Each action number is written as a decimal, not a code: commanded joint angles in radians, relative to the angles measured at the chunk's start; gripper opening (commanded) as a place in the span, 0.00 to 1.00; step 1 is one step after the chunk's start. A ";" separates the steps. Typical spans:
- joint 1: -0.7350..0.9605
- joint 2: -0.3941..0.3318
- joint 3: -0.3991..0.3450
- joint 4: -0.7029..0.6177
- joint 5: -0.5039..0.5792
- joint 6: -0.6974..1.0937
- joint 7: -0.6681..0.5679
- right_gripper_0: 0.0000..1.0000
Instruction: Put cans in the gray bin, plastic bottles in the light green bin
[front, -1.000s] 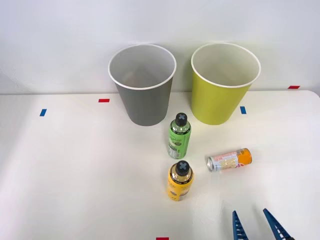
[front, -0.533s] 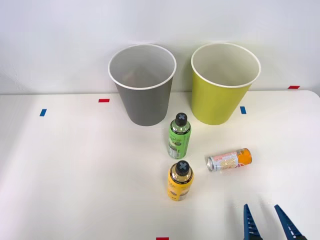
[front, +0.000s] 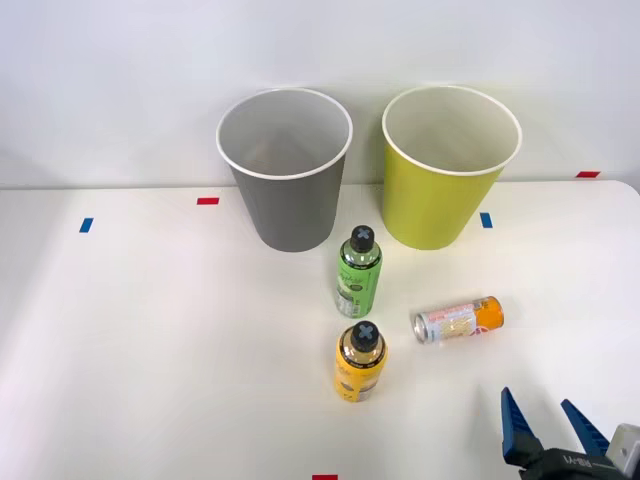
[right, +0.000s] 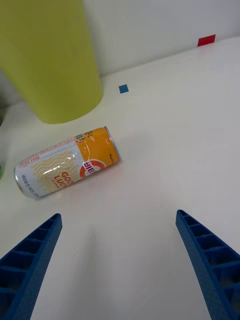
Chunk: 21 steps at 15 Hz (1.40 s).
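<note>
On the white table (front: 150, 340) the can (front: 458, 321) lies on its side, silver end toward the bottles and orange end pointing away toward 3 o'clock in the front view. The right gripper (front: 553, 425) sits near the table's front edge, at about 5 o'clock from the can and apart from it, its two blue ribbed fingers (right: 30, 260) spread wide with nothing between them (in the wrist view the can (right: 67, 162) lies ahead of the gap, untouched). The green-labelled bottle (front: 359, 272) stands upright at about 10 o'clock from the can, and the yellow-labelled bottle (front: 360, 362) stands upright at about 8 o'clock from it, both black-capped. Behind them, the gray bin (front: 290, 205) stands at 11 o'clock from the green-labelled bottle, and the light green bin (front: 435, 200) stands at about 12 o'clock from the can, the two bins side by side and not touching. Small red and blue tape marks (front: 208, 201) dot the table.
</note>
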 joint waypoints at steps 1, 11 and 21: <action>-0.051 -0.003 -0.080 -0.254 -0.073 0.459 -0.179 0.78; -0.457 -0.132 -0.049 -0.322 0.123 1.175 -0.918 0.78; -0.661 -0.255 0.017 -0.204 0.028 1.221 -1.229 1.00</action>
